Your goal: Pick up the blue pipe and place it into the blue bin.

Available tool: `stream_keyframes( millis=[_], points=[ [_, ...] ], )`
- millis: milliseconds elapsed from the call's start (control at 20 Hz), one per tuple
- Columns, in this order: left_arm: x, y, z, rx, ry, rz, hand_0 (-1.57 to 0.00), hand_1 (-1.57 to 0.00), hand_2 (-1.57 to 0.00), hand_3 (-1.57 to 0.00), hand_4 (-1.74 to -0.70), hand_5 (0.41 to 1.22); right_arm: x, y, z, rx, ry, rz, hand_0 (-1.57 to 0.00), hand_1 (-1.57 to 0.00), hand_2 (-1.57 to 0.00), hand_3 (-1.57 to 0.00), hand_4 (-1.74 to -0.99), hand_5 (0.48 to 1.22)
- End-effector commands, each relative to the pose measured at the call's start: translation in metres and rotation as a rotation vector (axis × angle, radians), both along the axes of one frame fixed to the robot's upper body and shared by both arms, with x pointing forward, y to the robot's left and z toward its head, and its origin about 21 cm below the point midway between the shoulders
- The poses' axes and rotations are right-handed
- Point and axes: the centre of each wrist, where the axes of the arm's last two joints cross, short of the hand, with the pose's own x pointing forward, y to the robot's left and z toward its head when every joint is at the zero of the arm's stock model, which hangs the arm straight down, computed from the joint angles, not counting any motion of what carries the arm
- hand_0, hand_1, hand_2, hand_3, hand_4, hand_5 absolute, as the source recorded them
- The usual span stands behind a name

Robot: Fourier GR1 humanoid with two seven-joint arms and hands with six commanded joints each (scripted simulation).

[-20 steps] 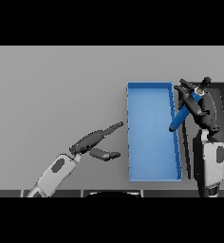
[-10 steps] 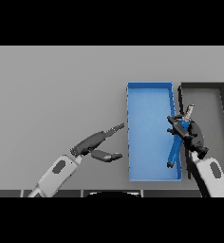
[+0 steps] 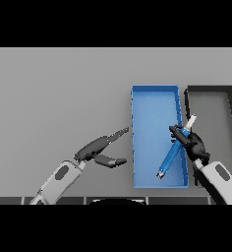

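Observation:
The blue pipe [image 3: 170,157], with a white tip at its upper end, slants over the right side of the blue bin [image 3: 150,103]. My right hand [image 3: 192,143] has its fingers curled round the pipe's upper part, just at the bin's right wall. The pipe's lower end points down into the bin near the middle of its front part. I cannot tell whether that end touches the bin floor. My left hand [image 3: 96,149] hovers left of the bin with straight fingers and holds nothing.
A black bin [image 3: 228,93] stands directly right of the blue one, behind my right arm. Grey tabletop [image 3: 54,93] stretches to the left and back.
My right hand has carried the pipe from above the black bin leftward and toward me, lowering it over the blue bin. The left hand has barely shifted.

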Motion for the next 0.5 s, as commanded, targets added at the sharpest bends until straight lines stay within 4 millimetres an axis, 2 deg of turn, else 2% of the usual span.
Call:
stream_keyframes(
  millis=[0,200,450],
  points=[
    [0.002,0.001,0.001,0.004,0.0,0.005,0.0,0.0,0.0,0.0,-0.83,0.477,0.002,0.0,0.0,-0.052,0.01,0.04,-0.25,-0.23,-0.22,-0.13,-1.204,1.002],
    [-0.002,0.001,0.0,-0.003,-0.009,-0.002,0.0,0.0,0.0,0.0,-0.83,0.471,0.0,0.008,0.002,-0.097,0.029,0.113,-0.12,-0.09,-0.09,-0.05,-1.189,0.88],
    [-0.001,0.002,0.001,-0.002,-0.004,0.002,0.0,0.0,0.0,0.0,-0.83,0.472,-0.001,0.01,0.001,-0.124,0.034,0.1,-0.04,-0.03,-0.03,-0.02,-1.182,0.795]
  ],
)
